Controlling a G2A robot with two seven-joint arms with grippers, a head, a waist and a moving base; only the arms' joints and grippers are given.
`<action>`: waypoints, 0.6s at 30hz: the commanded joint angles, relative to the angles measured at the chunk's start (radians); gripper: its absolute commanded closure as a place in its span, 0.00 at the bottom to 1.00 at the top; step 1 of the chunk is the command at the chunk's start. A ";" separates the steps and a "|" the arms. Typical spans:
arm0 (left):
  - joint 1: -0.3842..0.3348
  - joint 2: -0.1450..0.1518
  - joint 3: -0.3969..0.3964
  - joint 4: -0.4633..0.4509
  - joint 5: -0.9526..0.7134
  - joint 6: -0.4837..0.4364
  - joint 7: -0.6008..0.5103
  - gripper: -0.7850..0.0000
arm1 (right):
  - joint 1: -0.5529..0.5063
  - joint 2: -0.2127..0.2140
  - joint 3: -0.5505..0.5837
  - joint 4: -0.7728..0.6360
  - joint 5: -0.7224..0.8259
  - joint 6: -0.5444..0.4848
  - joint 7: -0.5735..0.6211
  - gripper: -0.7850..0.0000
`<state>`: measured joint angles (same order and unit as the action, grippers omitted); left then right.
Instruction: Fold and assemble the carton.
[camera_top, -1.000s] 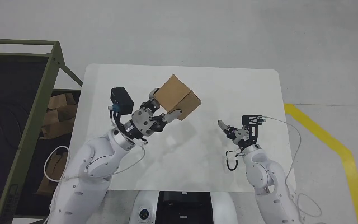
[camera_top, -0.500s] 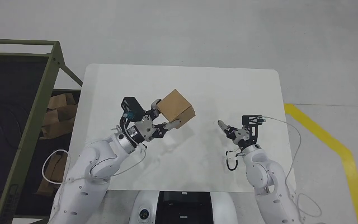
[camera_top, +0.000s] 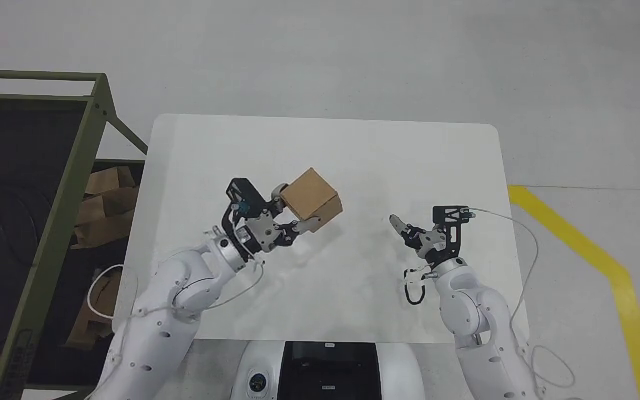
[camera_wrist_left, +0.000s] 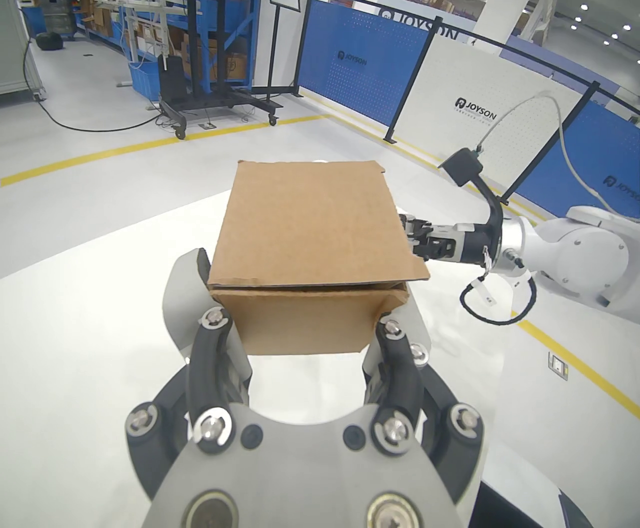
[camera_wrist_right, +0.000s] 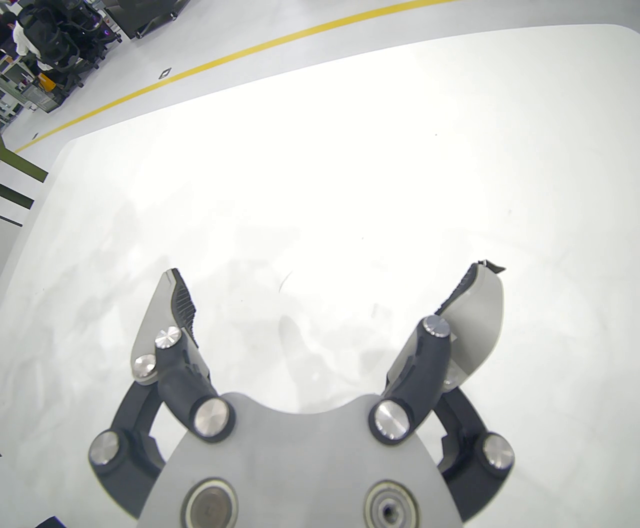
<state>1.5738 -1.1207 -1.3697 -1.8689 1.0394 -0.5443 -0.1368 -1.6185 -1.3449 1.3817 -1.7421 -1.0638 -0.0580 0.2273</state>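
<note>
A brown cardboard carton (camera_top: 312, 195) (camera_wrist_left: 310, 235), folded into a box shape, is held above the middle of the white table (camera_top: 400, 160). My left gripper (camera_top: 283, 215) (camera_wrist_left: 300, 310) is shut on its near end, one finger on each side; a flap edge gapes slightly at that end. My right gripper (camera_top: 408, 232) (camera_wrist_right: 330, 295) stands open over the table's right part, nothing between its fingers, well apart from the carton. The left wrist view also shows the right gripper (camera_wrist_left: 415, 240) beside the carton's right edge.
A dark green metal frame bin (camera_top: 60, 130) holding flat cardboard pieces (camera_top: 100, 205) stands off the table's left side. A yellow floor line (camera_top: 580, 250) runs on the right. Bare table surface lies around both arms.
The left arm has carried the carton toward the table's middle and lower, turning it a little. The right arm has stayed still.
</note>
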 joint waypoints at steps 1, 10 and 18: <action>-0.008 0.000 0.012 0.046 0.038 0.002 0.014 1.00 | 0.000 0.000 0.000 0.000 0.000 0.000 0.000 0.00; -0.047 -0.007 0.092 0.185 0.204 0.026 0.086 1.00 | 0.000 0.000 0.000 0.000 0.000 0.000 0.000 0.00; -0.055 -0.009 0.129 0.261 0.282 0.029 0.165 1.00 | 0.000 0.000 0.000 0.000 0.000 0.000 0.000 0.00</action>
<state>1.5189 -1.1295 -1.2418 -1.6121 1.3208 -0.5113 0.0223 -1.6185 -1.3449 1.3817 -1.7421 -1.0638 -0.0580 0.2273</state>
